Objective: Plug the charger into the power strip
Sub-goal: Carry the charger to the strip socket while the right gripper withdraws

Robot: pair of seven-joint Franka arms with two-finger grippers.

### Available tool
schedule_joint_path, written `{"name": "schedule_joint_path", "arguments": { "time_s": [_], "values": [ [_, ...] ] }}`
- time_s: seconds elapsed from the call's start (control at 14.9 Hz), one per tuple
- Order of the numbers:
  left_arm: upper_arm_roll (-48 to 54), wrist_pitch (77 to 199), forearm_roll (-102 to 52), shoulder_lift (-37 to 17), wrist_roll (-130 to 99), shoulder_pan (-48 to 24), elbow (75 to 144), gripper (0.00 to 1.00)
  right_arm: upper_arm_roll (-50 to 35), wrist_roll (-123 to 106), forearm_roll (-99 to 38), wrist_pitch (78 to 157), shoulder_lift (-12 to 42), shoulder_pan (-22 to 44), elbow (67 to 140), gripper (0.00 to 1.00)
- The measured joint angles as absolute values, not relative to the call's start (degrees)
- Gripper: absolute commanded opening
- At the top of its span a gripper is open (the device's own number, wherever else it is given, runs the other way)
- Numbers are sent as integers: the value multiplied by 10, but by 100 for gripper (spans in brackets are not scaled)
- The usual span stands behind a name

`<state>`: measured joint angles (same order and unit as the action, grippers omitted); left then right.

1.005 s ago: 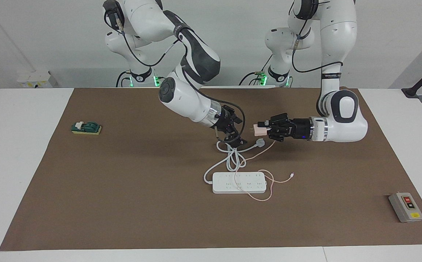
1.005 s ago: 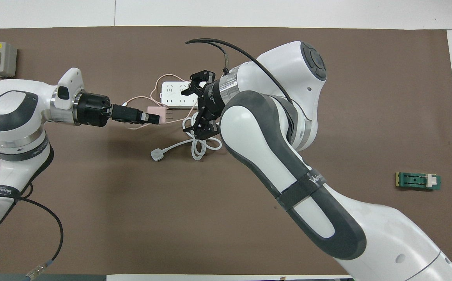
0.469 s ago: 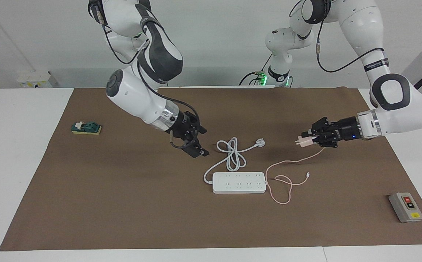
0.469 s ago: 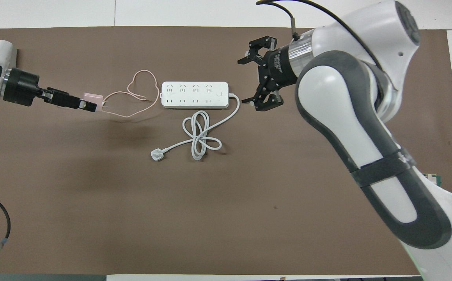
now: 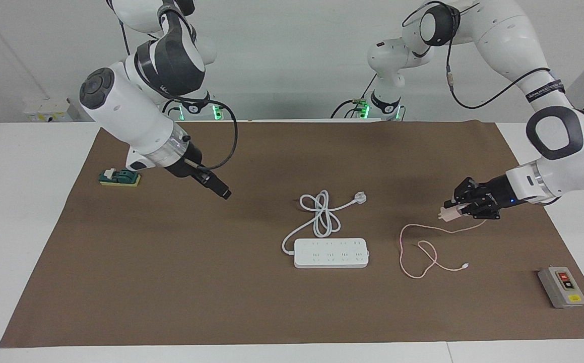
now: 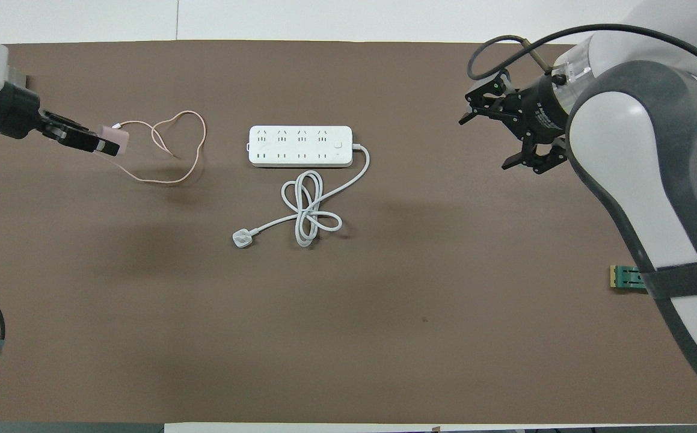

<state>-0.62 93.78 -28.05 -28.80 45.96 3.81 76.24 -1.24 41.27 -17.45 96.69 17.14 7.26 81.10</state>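
Observation:
The white power strip (image 5: pixel 331 253) (image 6: pixel 300 145) lies flat in the middle of the brown mat, with its thick white cord coiled on the side nearer the robots. My left gripper (image 5: pixel 454 212) (image 6: pixel 103 144) is shut on the pale pink charger (image 5: pixel 447 215) (image 6: pixel 116 138) and holds it well above the mat, toward the left arm's end and well apart from the strip. The charger's thin pink cable (image 5: pixel 417 252) (image 6: pixel 174 150) trails in loops on the mat between charger and strip. My right gripper (image 5: pixel 222 193) (image 6: pixel 484 144) is open and empty, raised over the mat toward the right arm's end.
The white three-pin plug (image 5: pixel 360 197) (image 6: pixel 241 239) lies at the end of the strip's cord, nearer the robots. A grey box with red and yellow buttons (image 5: pixel 561 286) sits at the left arm's end. A small green block (image 5: pixel 119 177) (image 6: pixel 628 278) sits at the right arm's end.
Both grippers have swung apart from over the strip's cord. The left carried the charger toward its own end, dragging the pink cable off the strip. The right moved toward its own end.

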Motion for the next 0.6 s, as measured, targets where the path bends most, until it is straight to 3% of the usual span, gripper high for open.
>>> {"name": "schedule_joint_path", "arguments": {
  "time_s": [0.27,0.6],
  "values": [
    [-3,1050,-198,-292,508,-53,761,0,-12,185,-72,956,148,57,812,100],
    [-3,1074,-131,-294,556,-107,762,0,-12,13,-33,894,99,13,824,100]
  ]
}}
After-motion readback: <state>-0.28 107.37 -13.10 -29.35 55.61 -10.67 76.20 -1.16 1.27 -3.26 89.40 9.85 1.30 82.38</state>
